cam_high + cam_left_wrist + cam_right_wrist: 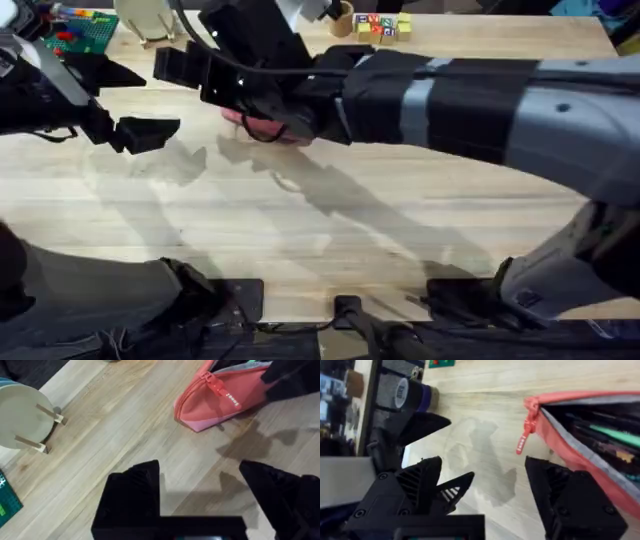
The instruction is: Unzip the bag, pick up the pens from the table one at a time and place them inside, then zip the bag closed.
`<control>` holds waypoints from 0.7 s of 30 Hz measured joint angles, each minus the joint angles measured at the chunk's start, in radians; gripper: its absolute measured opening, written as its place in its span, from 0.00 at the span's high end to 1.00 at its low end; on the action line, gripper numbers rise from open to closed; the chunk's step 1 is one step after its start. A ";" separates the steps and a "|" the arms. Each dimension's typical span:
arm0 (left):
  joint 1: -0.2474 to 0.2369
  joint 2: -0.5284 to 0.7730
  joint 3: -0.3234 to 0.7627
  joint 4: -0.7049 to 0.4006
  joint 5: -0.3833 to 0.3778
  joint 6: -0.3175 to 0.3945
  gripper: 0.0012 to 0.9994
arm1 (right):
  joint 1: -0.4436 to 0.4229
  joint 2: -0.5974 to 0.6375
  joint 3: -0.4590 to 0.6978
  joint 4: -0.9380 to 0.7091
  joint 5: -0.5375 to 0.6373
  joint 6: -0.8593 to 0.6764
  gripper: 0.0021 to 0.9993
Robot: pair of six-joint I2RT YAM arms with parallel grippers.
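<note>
Bag, coral fabric (grey-lined), lies unzipped on our pale planked counter; a green pen rests inside; both grippers' jaws gape apart.

Colourful toy blocks and a green pegboard sit behind.

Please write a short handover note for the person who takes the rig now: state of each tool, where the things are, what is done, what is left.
Left tool: open, empty, above the table beside the bag.
Right tool: open, empty, over the bag's open end by the red pull.
Bag: on the table, unzipped.
Done: a green pen lies inside the bag, with other dark items I cannot identify.
Left: check that the black pen is in, then zip the bag closed.
</note>
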 joint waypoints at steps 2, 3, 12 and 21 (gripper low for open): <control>0.000 0.000 0.000 0.000 0.000 0.000 0.01 | 0.001 0.020 0.000 0.000 0.006 0.034 0.00; 0.000 0.000 0.000 0.000 0.000 0.000 0.01 | 0.001 0.031 0.000 0.000 0.006 0.050 0.00; 0.000 0.000 0.000 0.000 0.000 0.000 0.01 | 0.003 0.092 0.000 0.027 0.068 0.121 0.00; 0.000 0.000 0.000 0.000 0.000 0.000 0.01 | 0.003 0.143 0.001 0.130 0.116 0.131 0.00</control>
